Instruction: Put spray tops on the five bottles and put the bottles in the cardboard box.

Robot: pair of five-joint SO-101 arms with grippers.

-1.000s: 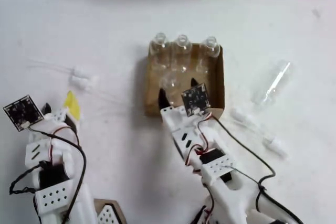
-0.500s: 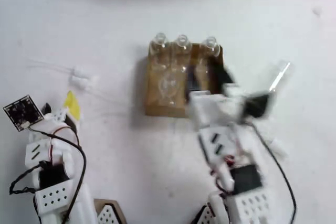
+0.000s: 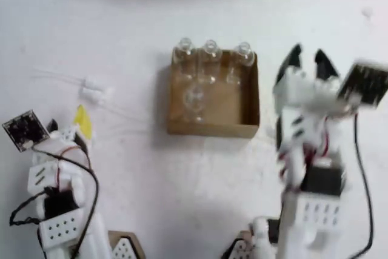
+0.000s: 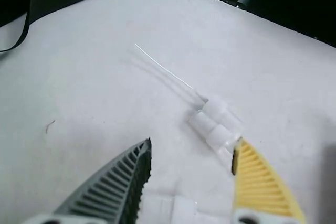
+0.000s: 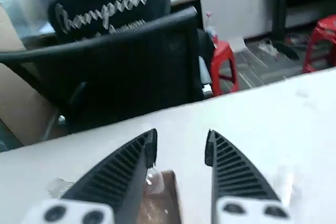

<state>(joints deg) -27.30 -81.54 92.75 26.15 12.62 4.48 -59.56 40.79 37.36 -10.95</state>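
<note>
Progress is judged as partial, with the capping step not yet done. At the lower left of the high view the left tool (image 3: 68,121) is held low over the bench (image 3: 121,28), its grey and yellow fingers spread apart and a white spray top between them. Just above it in the frame, two white spray tops (image 3: 94,89) are seen lying loose on the bench. In the left wrist view these tops (image 4: 215,124) lie side by side, touching, just beyond the yellow finger of the left tool (image 4: 191,148), with their thin dip tubes (image 4: 163,69) trailing away across the bench. At frame centre the cardboard box (image 3: 212,128) stands open. Four clear bottles (image 3: 210,50) are counted inside: three in a row along the upper wall of the box and one nearer the middle left. Their necks appear bare, so no top is judged to be fitted, though the glare makes this uncertain. By the task's count, one bottle is left to be boxed and all five are left to be capped. At the right of the frame the right tool (image 3: 308,56) is held raised beside the box, parted and empty. This is confirmed in the right wrist view, where the right tool (image 5: 181,140) is seen above a bottle neck and a box edge.
</note>
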